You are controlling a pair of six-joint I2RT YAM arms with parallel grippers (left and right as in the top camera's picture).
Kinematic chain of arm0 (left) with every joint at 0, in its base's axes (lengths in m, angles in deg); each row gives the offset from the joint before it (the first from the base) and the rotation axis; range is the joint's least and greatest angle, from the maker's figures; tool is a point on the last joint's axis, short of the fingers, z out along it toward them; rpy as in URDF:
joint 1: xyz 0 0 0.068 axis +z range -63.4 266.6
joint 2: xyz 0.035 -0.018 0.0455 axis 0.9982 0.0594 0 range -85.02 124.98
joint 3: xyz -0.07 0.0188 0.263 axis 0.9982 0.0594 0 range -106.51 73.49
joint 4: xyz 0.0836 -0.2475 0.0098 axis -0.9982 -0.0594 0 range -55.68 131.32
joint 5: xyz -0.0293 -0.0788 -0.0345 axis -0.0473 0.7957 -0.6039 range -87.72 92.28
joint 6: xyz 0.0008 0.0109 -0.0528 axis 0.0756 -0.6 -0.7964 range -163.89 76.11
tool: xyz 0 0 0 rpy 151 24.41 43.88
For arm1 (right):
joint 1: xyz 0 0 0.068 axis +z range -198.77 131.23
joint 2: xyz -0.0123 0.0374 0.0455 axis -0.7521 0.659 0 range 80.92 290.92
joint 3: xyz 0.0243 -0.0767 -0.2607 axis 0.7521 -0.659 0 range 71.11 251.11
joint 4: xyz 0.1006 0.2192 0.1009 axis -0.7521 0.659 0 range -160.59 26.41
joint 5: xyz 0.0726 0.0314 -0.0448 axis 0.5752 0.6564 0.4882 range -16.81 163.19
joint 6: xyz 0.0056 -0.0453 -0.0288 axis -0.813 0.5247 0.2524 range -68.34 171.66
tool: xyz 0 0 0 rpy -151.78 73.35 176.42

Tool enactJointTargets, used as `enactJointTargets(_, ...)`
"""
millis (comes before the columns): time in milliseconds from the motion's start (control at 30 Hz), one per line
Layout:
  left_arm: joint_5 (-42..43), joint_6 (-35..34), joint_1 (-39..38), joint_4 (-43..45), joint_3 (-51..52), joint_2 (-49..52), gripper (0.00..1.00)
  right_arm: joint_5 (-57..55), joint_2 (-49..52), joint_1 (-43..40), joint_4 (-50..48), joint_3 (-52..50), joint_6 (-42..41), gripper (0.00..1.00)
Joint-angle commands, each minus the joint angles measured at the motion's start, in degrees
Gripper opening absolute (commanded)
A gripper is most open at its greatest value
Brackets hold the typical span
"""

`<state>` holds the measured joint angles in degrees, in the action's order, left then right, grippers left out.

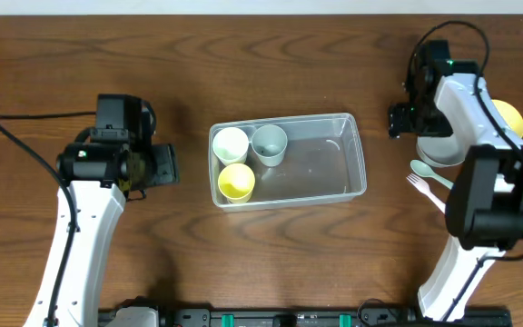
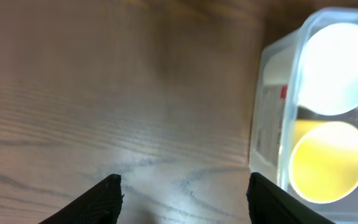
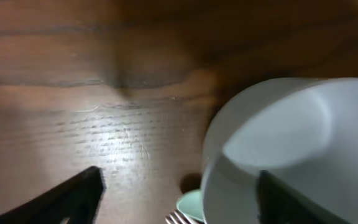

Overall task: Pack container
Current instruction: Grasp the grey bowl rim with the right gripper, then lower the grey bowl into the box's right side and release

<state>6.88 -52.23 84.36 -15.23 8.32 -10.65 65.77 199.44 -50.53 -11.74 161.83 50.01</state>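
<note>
The clear plastic container (image 1: 330,162) sits at the table's middle. Its left end holds a white cup (image 1: 231,143), a grey-blue cup (image 1: 269,143) and a yellow cup (image 1: 236,181), all upright. My left gripper (image 1: 164,165) is open and empty just left of the container. In the left wrist view the left gripper (image 2: 184,180) is high over bare wood, with the container's wall (image 2: 272,124), the white cup (image 2: 334,68) and the yellow cup (image 2: 325,162) at the right. My right gripper (image 1: 396,120) is open beside a grey bowl (image 1: 439,145). In the right wrist view the right gripper (image 3: 179,174) has one finger over the bowl (image 3: 291,143).
A yellow bowl (image 1: 508,116) sits behind the grey bowl at the far right. A teal spoon (image 1: 429,173) and a pink fork (image 1: 425,191) lie in front of the grey bowl. The spoon's tip (image 3: 191,204) shows between my right fingers.
</note>
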Motion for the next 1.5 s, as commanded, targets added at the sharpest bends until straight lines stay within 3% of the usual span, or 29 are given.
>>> enactJointTargets(0,0.79,0.13,0.31,0.11,0.96,-0.26,0.65,-0.50,2.23,-0.48,0.00,1.09,-0.94,0.68)
enactJointTargets(133,0.79,0.13,0.31,0.04,1.09,-0.26,0.65,-0.07,4.00,-0.48,0.35,1.05,-1.75,0.41)
enactJointTargets(267,0.79,0.13,0.31,0.04,1.09,-0.26,0.65,0.13,4.09,-0.48,0.11,1.05,-1.77,0.36)
enactJointTargets(467,0.81,0.13,0.31,-0.28,1.09,-0.26,0.65,0.11,4.07,-0.48,-0.70,1.05,-1.75,0.16)
enactJointTargets(700,0.81,0.13,0.31,-0.31,1.09,-0.26,0.65,0.13,3.93,-0.42,-1.20,1.40,-1.75,0.01)
enactJointTargets(900,0.81,0.13,0.31,-0.31,1.09,-0.26,0.65,0.15,0.42,-0.20,3.30,5.40,-1.70,0.01)
enactJointTargets(1100,0.81,0.13,0.31,-0.35,1.09,-0.26,0.65,2.97,-9.92,2.99,8.20,11.28,1.81,0.01)
enactJointTargets(1300,0.81,0.13,0.31,-0.31,1.09,-0.26,0.65,7.91,-21.31,12.61,8.96,11.63,6.51,0.01)
enactJointTargets(1467,0.81,0.13,0.31,-0.33,1.09,-0.26,0.65,7.89,-22.69,23.65,11.04,11.45,6.49,0.01)
